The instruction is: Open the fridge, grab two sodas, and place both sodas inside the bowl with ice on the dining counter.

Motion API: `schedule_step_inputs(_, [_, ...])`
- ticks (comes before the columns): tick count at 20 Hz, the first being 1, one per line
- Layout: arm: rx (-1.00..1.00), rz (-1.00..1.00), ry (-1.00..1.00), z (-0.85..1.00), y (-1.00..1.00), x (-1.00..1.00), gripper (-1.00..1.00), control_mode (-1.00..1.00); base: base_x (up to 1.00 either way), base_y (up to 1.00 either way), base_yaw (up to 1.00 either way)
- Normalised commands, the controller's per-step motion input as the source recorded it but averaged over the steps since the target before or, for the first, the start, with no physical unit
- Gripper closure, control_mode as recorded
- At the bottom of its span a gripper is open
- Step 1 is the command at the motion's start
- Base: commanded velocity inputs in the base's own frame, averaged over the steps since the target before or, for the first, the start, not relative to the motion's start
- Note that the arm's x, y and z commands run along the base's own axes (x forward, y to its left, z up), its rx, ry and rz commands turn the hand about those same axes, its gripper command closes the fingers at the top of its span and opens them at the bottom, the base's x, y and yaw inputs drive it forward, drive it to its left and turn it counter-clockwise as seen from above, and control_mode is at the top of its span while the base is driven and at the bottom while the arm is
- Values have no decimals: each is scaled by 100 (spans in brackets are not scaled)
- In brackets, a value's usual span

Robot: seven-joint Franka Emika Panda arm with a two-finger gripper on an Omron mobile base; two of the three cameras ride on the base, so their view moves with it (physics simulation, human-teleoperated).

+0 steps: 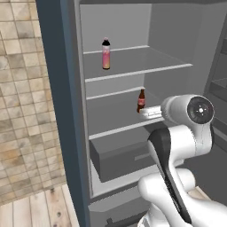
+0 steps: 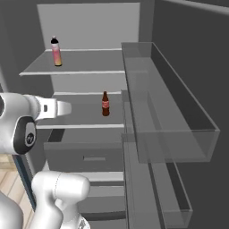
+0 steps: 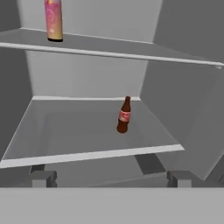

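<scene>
Now the fridge (image 1: 71, 111) stands open, so both sodas are reachable. Jaws spread wide and empty, the gripper (image 3: 109, 177) faces the cola (image 3: 124, 115) on the lower shelf, lined up for a grasp; the pink bottle (image 1: 106, 53) waits above.

Matt grey fridge (image 1: 119, 26), clear shelves (image 1: 137, 71)

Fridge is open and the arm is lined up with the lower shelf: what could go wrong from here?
The cola bottle stands upright, nearer the front of the shelf; a push from one finger of the open gripper might tip it. The reach goes under the upper shelf with the pink bottle; lifting early could hit that shelf.
</scene>
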Motion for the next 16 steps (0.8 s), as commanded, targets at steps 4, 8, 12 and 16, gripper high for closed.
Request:
schedule_step_inputs(4, [0, 6, -20, -24, -22, 0, -100, -100, 0, 0, 0])
schedule_step_inputs(8, [0, 1, -17, -41, -29, 0, -100, -100, 0, 0, 0])
schedule_step_inputs(12, [0, 1, -6, -48, -27, 6, -100, -100, 0, 0, 0])
schedule_step_inputs(16, [2, 4, 0, -44, -13, 24, -100, -100, 0, 0, 0])
